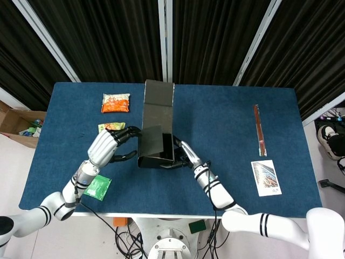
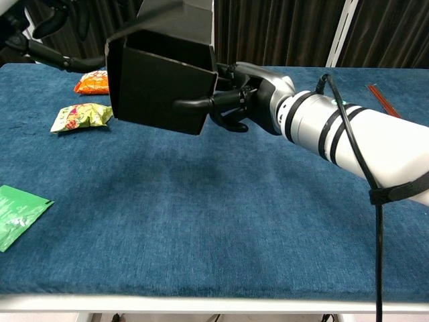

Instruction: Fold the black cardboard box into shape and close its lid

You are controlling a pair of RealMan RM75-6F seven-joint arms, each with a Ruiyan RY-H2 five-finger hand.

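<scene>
Black cardboard box [image 2: 161,90] (lid up) held by the right hand.

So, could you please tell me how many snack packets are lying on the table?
3: an orange packet at the far left, a yellow-green packet nearer, partly behind the left hand, and a green packet near the front edge.

The cardboard box [image 1: 157,127] is matte black inside and out. Both the left hand [image 1: 105,147] and the right hand [image 1: 183,155] are silver-white with black fingers. The counter [image 1: 226,135] is deep blue. On it lie an orange snack packet [image 1: 116,102], a yellow-green packet [image 2: 82,115], a bright green sachet [image 1: 97,186], reddish-brown chopsticks [image 1: 259,130] and a printed card [image 1: 266,177].
</scene>
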